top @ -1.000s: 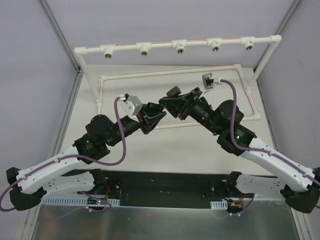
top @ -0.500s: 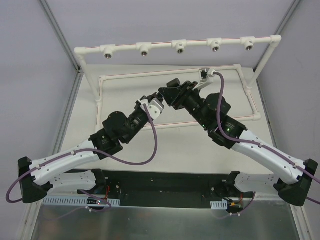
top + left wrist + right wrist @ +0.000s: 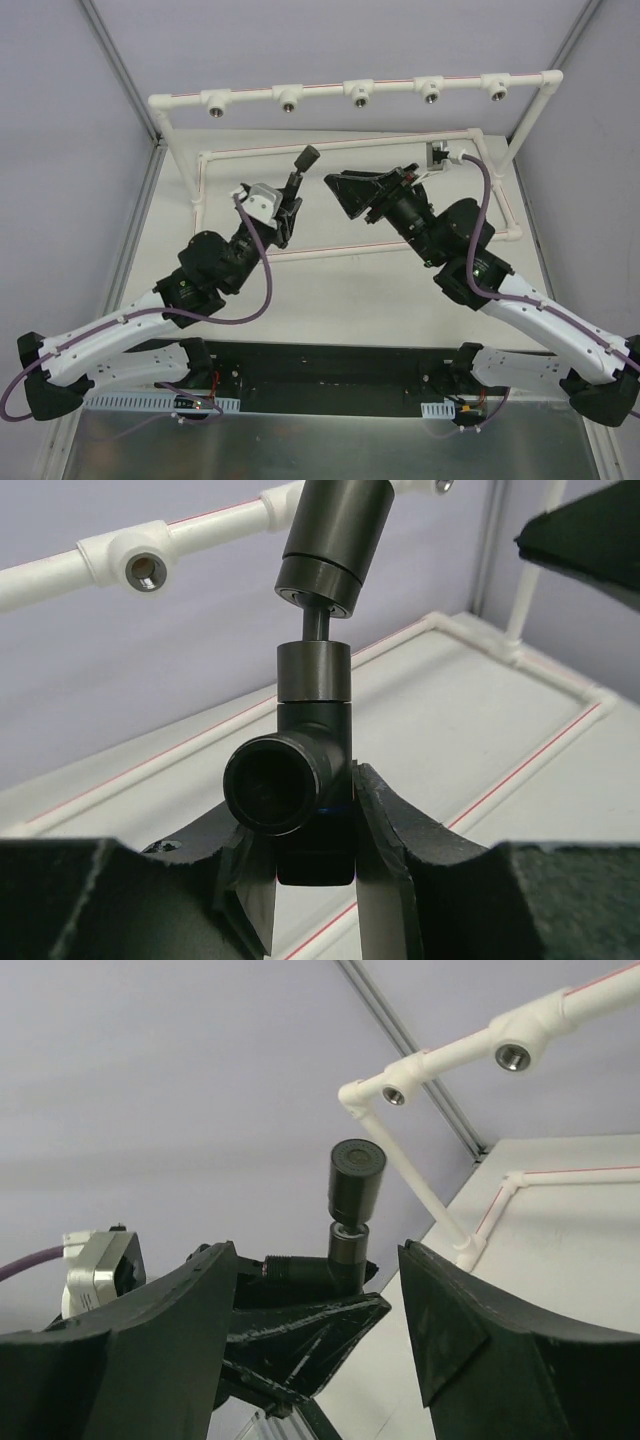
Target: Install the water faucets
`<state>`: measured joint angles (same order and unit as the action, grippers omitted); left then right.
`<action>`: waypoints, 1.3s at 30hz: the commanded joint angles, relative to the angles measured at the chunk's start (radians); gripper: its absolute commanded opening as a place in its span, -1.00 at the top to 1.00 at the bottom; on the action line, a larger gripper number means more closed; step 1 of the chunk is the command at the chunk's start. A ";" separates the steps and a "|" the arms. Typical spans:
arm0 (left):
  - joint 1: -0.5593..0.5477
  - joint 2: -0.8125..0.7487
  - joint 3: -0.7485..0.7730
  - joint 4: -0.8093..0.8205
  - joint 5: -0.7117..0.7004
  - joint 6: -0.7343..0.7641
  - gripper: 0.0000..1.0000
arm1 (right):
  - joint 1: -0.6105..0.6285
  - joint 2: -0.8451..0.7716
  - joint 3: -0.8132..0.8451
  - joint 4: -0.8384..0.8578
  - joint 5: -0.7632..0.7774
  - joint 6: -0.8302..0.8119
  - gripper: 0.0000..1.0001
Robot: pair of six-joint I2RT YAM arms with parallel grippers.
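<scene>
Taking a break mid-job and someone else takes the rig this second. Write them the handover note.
Left gripper: shut on the black T-shaped faucet, gripped low on its body, held in the air.
Right gripper: open, empty, apart from the faucet.
White pipe rail: the five threaded mouths seen from above are all bare.
Done: no faucet fitted.
Left: pass this one to the right gripper for fitting into a mouth. The second faucet is not in view.
</scene>
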<state>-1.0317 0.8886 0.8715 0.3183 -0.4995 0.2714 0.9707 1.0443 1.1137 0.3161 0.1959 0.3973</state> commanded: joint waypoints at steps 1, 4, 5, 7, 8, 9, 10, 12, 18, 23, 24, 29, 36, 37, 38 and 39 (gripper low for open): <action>-0.002 -0.097 0.012 0.061 0.071 -0.268 1.00 | 0.002 -0.053 -0.029 0.110 -0.073 -0.032 -0.44; -0.002 -0.140 0.001 0.061 0.124 -0.395 1.00 | 0.002 -0.073 -0.051 0.112 -0.091 -0.034 -0.45; -0.002 -0.148 -0.003 0.061 0.148 -0.428 1.00 | 0.002 -0.078 -0.055 0.113 -0.099 -0.037 -0.45; -0.002 -0.168 -0.006 0.062 0.188 -0.509 1.00 | 0.002 -0.086 -0.063 0.116 -0.131 -0.043 -0.45; -0.002 -0.171 -0.008 0.062 0.202 -0.546 1.00 | 0.000 -0.086 -0.060 0.115 -0.154 -0.048 -0.45; -0.002 -0.174 -0.009 0.062 0.214 -0.593 1.00 | 0.002 -0.084 -0.054 0.113 -0.185 -0.057 -0.45; -0.002 -0.175 -0.009 0.061 0.234 -0.628 1.00 | 0.002 -0.079 -0.045 0.107 -0.234 -0.063 -0.45; -0.002 -0.172 -0.008 0.061 0.295 -0.708 1.00 | 0.002 -0.066 -0.011 0.077 -0.318 -0.075 -0.45; -0.002 -0.152 -0.019 0.119 0.427 -0.853 1.00 | 0.002 -0.056 0.021 0.057 -0.380 -0.061 -0.44; -0.002 -0.135 -0.031 0.188 0.541 -0.896 1.00 | -0.001 -0.061 0.015 0.057 -0.366 -0.054 -0.40; -0.002 -0.134 -0.031 0.203 0.564 -0.897 1.00 | 0.000 -0.061 0.017 0.054 -0.363 -0.052 -0.39; -0.002 -0.122 -0.028 0.229 0.605 -0.899 1.00 | 0.000 -0.058 0.021 0.057 -0.374 -0.046 -0.27; -0.002 -0.099 -0.002 0.223 0.645 -0.887 1.00 | 0.000 -0.061 0.023 0.058 -0.362 -0.037 -0.07; -0.002 -0.097 0.001 0.220 0.648 -0.884 1.00 | 0.002 -0.061 0.023 0.057 -0.362 -0.035 -0.04; -0.002 -0.096 0.004 0.217 0.650 -0.880 1.00 | 0.000 -0.064 0.023 0.058 -0.362 -0.032 0.02; -0.002 -0.094 0.004 0.212 0.650 -0.877 1.00 | 0.002 -0.064 0.021 0.058 -0.363 -0.031 0.07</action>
<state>-1.0332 0.7990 0.8322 0.4347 0.1089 -0.5995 0.9710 0.9939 1.0889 0.3347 -0.1581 0.3553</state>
